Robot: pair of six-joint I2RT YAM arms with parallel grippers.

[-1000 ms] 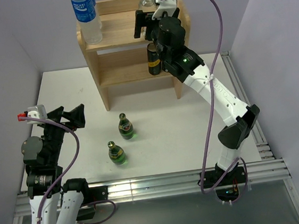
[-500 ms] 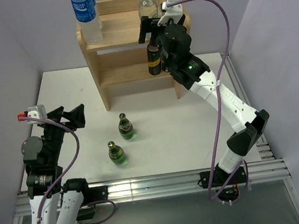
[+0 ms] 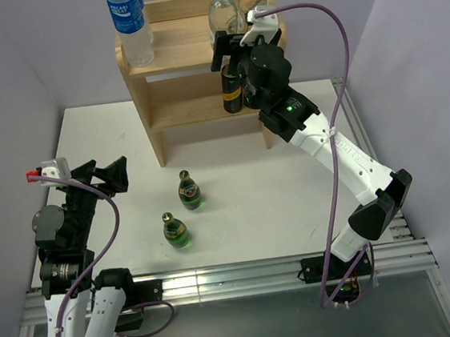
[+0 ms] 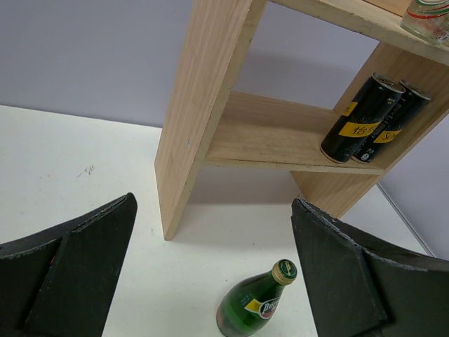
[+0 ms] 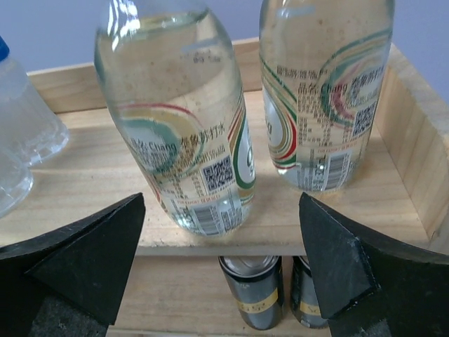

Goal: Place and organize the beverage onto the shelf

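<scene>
Progress looks like six of eight. Two clear glass bottles (image 5: pixel 179 119) (image 5: pixel 326 91) stand upright side by side at the right end of the shelf's (image 3: pixel 186 108) top tier, and two dark cans (image 4: pixel 361 119) (image 4: pixel 393 126) sit close together at the right end of the lower tier, directly beneath them. Two green bottles (image 3: pixel 189 191) (image 3: pixel 175 230) stand on the white counter (image 3: pixel 290 178) in front of the shelf, well apart from it, so I judge they are what is left to do. Two taller water bottles occupy the top tier's left end.

The right end effector (image 5: pixel 222 210) hangs just in front of the glass bottles with its jaws spread wide, holding nothing and touching neither bottle. The left end effector (image 4: pixel 214 203) is near its base, equally wide open and empty, facing the shelf with the nearer green bottle off to its right.
</scene>
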